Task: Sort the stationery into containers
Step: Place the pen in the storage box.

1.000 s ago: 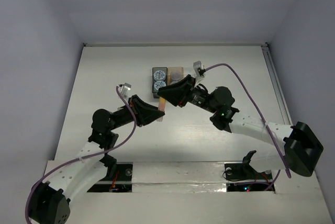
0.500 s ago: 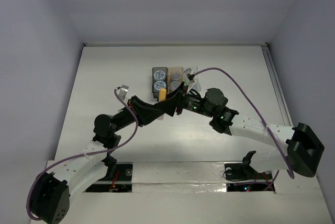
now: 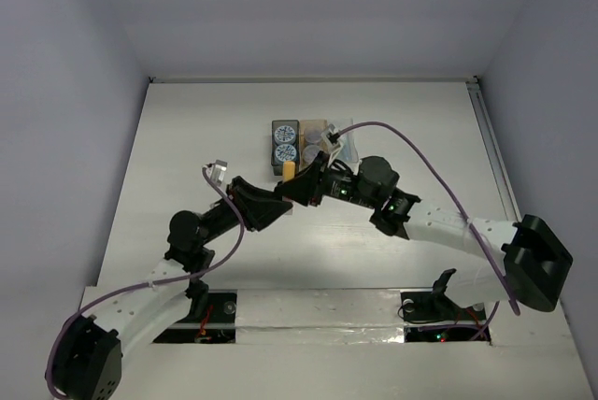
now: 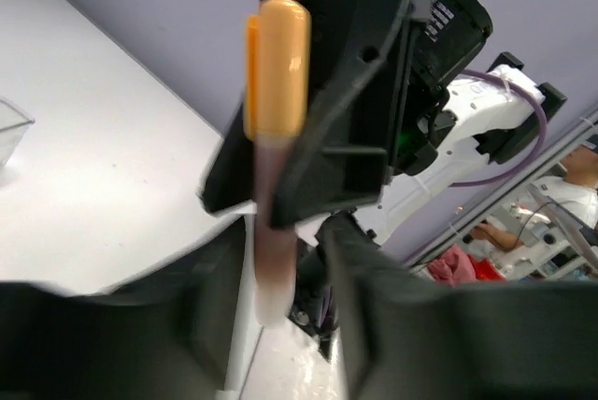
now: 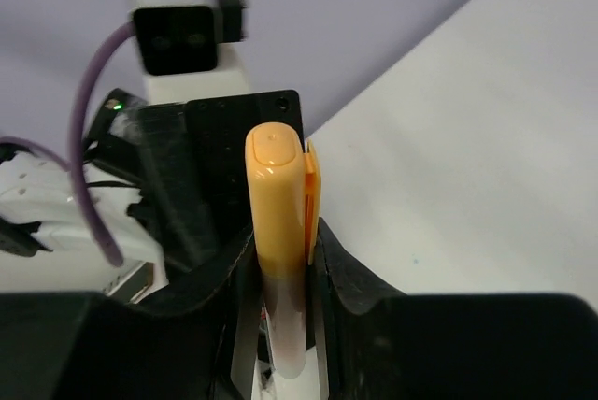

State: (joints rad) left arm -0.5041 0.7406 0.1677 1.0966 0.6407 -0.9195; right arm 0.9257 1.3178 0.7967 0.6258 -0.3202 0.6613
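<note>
The white desk (image 3: pixel 187 138) is carrying the row of containers (image 3: pixel 274 146) toward its far side, with the dark grey one on the left, the tan one in the middle and the clear one on the right. Both arms are meeting just in front of that row, above the desk. The right gripper (image 3: pixel 299 182) is clamping tightly on an orange-capped pen (image 3: pixel 291 170), whose cap end is lying nearest the dark grey container. The left gripper (image 4: pixel 285 260) is straddling the pen's pale lower end with its jaws parted (a gap is showing on one side). Two patterned discs (image 3: pixel 285 135) are lying in the dark grey container.
</note>
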